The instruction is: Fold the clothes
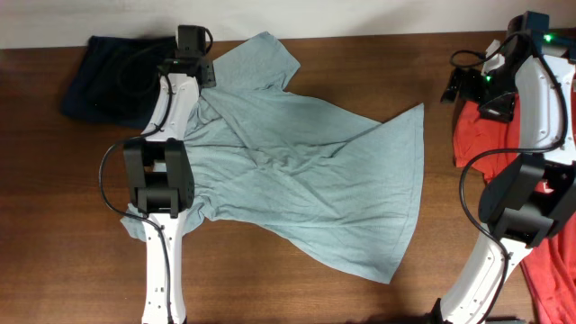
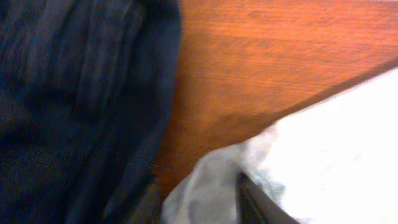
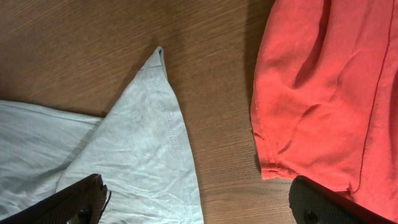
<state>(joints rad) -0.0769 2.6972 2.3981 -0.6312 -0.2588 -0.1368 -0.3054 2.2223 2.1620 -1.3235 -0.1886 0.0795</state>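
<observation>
A: State of the left gripper (image 2: 199,202)?
B: Partly apart, with a bunch of the grey-teal T-shirt (image 1: 297,171) between; clamped or loose, cannot tell. Stretched to the far sleeve, beside a dark garment (image 1: 108,76).
A: And the right gripper (image 3: 199,205)?
B: Spread wide, holding nothing, hanging over the table (image 3: 93,50) between the grey hem corner and the red T-shirt (image 3: 323,81).
A: Grey shirt's place?
B: Rumpled across mid-table.

Grey-teal T-shirt (image 1: 306,171): one
Red garment (image 1: 470,135): one, partly hidden
Dark blue garment (image 1: 103,76): one
Robot arms (image 1: 163,180) (image 1: 526,193): two
Table (image 1: 54,225): one
</observation>
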